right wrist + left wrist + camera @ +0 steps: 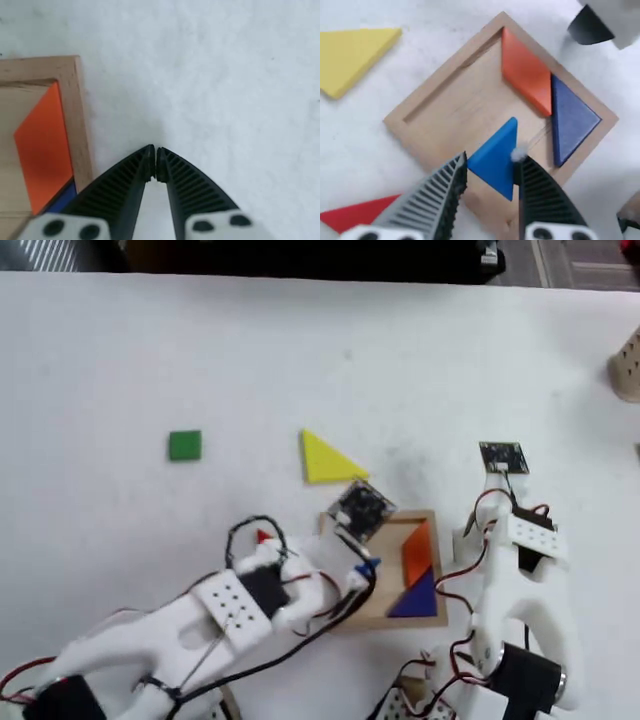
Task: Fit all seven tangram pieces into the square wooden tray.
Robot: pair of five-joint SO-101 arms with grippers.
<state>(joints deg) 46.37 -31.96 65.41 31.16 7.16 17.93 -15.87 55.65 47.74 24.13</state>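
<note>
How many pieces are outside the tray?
3: green square off alone, yellow triangle near the tray, red piece beside the left arm. Others may be hidden.

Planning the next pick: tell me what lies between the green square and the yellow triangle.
High view: bare table between green square and yellow triangle.

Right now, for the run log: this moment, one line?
left jaws: on blue triangle over tray | right jaws: shut, beside tray | placed: orange piece, navy triangle
</note>
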